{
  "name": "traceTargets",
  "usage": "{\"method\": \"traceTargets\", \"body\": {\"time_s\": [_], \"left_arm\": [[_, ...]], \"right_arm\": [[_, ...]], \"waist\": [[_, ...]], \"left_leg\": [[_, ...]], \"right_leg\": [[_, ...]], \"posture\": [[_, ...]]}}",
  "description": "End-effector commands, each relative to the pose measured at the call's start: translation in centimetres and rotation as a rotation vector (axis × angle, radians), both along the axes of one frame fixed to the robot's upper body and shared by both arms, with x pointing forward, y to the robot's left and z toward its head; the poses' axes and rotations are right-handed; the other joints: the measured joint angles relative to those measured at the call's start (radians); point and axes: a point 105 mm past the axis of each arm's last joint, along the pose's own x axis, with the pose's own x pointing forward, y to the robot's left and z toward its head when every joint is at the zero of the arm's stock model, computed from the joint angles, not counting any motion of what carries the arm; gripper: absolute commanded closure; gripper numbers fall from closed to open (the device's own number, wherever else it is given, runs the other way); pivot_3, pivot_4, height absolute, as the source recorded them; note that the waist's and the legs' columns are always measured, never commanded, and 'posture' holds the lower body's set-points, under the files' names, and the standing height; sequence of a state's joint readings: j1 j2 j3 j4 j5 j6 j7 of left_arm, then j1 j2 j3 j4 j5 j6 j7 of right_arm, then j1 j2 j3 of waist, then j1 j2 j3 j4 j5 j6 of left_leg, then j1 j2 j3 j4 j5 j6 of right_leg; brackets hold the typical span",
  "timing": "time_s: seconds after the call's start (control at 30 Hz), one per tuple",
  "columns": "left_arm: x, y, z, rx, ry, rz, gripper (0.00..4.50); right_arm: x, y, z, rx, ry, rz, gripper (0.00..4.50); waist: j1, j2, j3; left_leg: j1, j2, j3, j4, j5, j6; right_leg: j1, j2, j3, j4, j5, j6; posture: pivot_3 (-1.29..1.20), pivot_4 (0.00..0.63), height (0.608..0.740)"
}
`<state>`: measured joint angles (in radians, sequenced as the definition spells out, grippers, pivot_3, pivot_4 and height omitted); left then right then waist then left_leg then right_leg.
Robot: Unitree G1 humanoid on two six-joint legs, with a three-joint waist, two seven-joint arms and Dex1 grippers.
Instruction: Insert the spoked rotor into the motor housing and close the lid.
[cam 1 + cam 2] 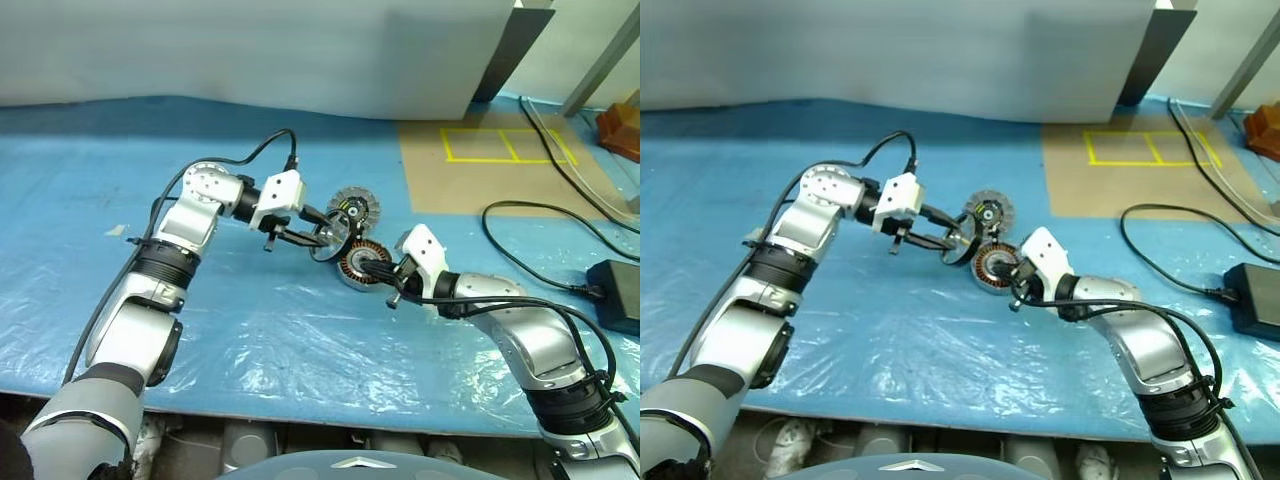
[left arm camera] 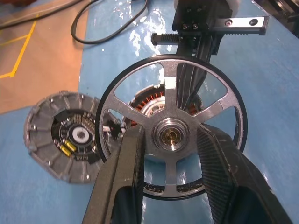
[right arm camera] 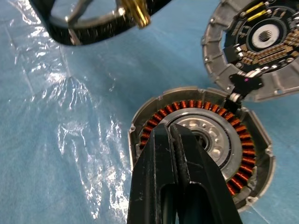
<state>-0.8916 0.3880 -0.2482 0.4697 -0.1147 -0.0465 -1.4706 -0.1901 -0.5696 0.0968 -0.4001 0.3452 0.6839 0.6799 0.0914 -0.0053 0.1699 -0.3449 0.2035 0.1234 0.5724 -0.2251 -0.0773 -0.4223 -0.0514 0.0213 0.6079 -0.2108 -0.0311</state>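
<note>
My left gripper (image 1: 316,236) is shut on the spoked rotor (image 2: 170,88), a silver wheel with a black rim and brass hub. It holds the rotor tilted in the air, just above and left of the motor housing (image 1: 358,268). The housing is a silver cup with copper windings and lies on the blue sheet. My right gripper (image 3: 170,128) is shut, and its tips are over the housing's central hub. The lid (image 1: 354,209) is a grey segmented disc with a dark circuit centre. It lies open behind the housing, joined to it by a small black connector (image 3: 243,84).
A brown board with yellow tape (image 1: 480,165) lies at the back right. Black cables (image 1: 540,215) run across it to a black power adapter (image 1: 612,295) at the right edge. A white panel (image 1: 250,50) closes the back. The table's front edge (image 1: 300,405) is near.
</note>
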Motion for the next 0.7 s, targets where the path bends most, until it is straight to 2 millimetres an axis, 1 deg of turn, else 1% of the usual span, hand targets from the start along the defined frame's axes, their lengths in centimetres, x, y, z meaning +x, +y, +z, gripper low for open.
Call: {"method": "traceTargets", "body": {"time_s": [0.03, 0.1, 0.17, 0.27, 0.33, 0.47, 0.6, 0.7], "left_arm": [[-0.8, -0.3, -1.0, 0.025, -0.002, -0.032, 3.18], [-0.7, -0.7, -2.0, 0.048, -0.013, -0.03, 3.18], [-0.5, -1.3, -2.2, 0.042, -0.036, -0.024, 3.18], [-0.8, -2.5, -1.8, -0.009, -0.029, -0.041, 3.18], [-0.6, -3.1, -1.6, -0.031, -0.024, -0.034, 3.18], [-0.7, -3.4, -1.7, -0.031, 0.0, -0.054, 3.18], [0.3, -3.8, -1.9, -0.019, -0.006, -0.017, 3.18], [1.0, -4.0, -2.4, 0.02, -0.034, -0.004, 3.18]], "right_arm": [[-0.3, -0.8, 3.3, 0.079, -0.098, -0.004, 4.5], [-0.5, -2.0, 4.3, 0.091, -0.114, -0.028, 4.5], [-0.7, -3.3, 4.8, 0.076, -0.119, -0.05, 4.5], [-0.5, -5.4, 5.2, 0.044, -0.13, -0.112, 4.5], [-0.5, -6.2, 5.2, 0.034, -0.131, -0.141, 4.5], [-0.9, -6.1, 4.8, 0.029, -0.119, -0.147, 4.5], [-1.1, -5.5, 4.1, 0.031, -0.108, -0.146, 4.5], [-1.3, -5.2, 3.5, 0.019, -0.092, -0.149, 4.5]], "waist": [[0.001, 0.0, 0.0], [0.003, 0.0, 0.0], [0.008, 0.0, 0.0], [0.011, 0.0, 0.0], [0.008, 0.0, 0.0], [0.001, 0.0, 0.0], [0.004, 0.0, 0.0], [0.006, 0.0, 0.0]], "left_leg": [[0.0, 0.0, 0.0, 0.0, 0.0, 0.0], [0.0, 0.0, 0.0, 0.0, 0.0, 0.0], [-0.001, 0.0, 0.0, 0.0, 0.0, 0.0], [-0.003, -0.001, 0.0, 0.001, 0.0, 0.001], [-0.003, -0.001, 0.0, 0.001, 0.0, 0.001], [-0.001, -0.001, 0.0, 0.001, 0.0, 0.001], [0.0, -0.001, 0.0, 0.001, 0.0, 0.001], [-0.001, -0.002, 0.0, 0.001, 0.001, 0.001]], "right_leg": [[0.0, 0.0, 0.0, 0.0, 0.0, 0.0], [0.0, 0.0, 0.0, 0.0, 0.0, 0.0], [0.0, 0.0, 0.0, -0.001, 0.0, 0.0], [0.0, -0.001, 0.0, -0.001, 0.0, 0.0], [0.0, -0.001, 0.0, -0.001, 0.0, 0.001], [0.0, 0.0, 0.0, -0.001, 0.0, 0.001], [0.0, -0.001, 0.001, -0.001, 0.0, 0.001], [0.0, -0.002, 0.001, -0.001, 0.001, 0.001]], "posture": [[0.0, 0.15, 0.74], [0.0, 0.15, 0.74], [0.0, 0.15, 0.74], [0.0, 0.15, 0.74], [0.0, 0.15, 0.74], [0.0, 0.15, 0.74], [0.0, 0.15, 0.74], [0.0, 0.15, 0.74]]}}
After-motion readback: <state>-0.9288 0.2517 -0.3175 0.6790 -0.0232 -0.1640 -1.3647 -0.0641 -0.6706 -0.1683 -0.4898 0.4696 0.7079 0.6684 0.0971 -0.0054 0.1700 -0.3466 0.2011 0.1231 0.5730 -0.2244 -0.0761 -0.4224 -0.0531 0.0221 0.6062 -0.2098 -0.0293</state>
